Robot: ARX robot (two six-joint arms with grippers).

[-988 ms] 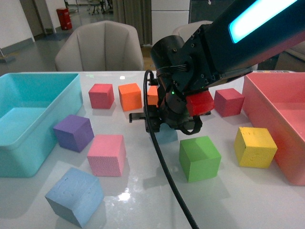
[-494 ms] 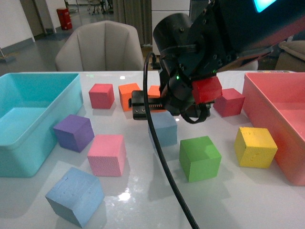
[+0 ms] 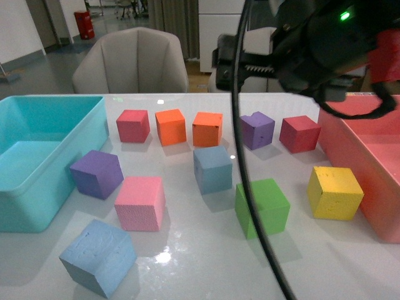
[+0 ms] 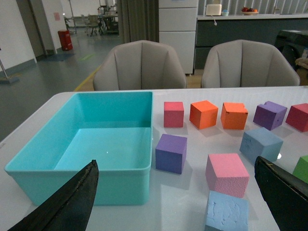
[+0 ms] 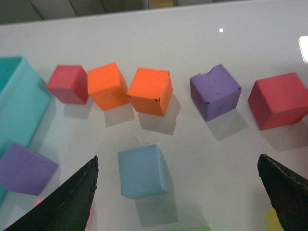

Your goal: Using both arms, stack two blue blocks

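Observation:
One blue block [image 3: 213, 169] sits on the white table near the middle; it also shows in the right wrist view [image 5: 143, 171] and the left wrist view [image 4: 261, 144]. The second blue block [image 3: 99, 255] lies at the front left, next to the pink cube [image 3: 140, 202]; the left wrist view shows it [image 4: 226, 213] low between the open fingers. My right arm [image 3: 325, 44] hangs high above the table at the upper right, its gripper [image 5: 185, 192] open and empty above the middle blue block. My left gripper [image 4: 178, 202] is open and empty; it is out of the front view.
A turquoise bin [image 3: 37, 156] stands at left, a pink bin [image 3: 369, 156] at right. Red [image 3: 133, 125], two orange [image 3: 170, 126], purple [image 3: 257, 130] and dark red [image 3: 299, 133] cubes line the back. A purple cube [image 3: 97, 173], green cube [image 3: 262, 206] and yellow cube [image 3: 334, 192] sit nearer. A black cable [image 3: 250, 187] crosses the front view.
My right arm has risen from low over the middle blue block to high at the upper right. The block, hidden before, now shows whole on the table.

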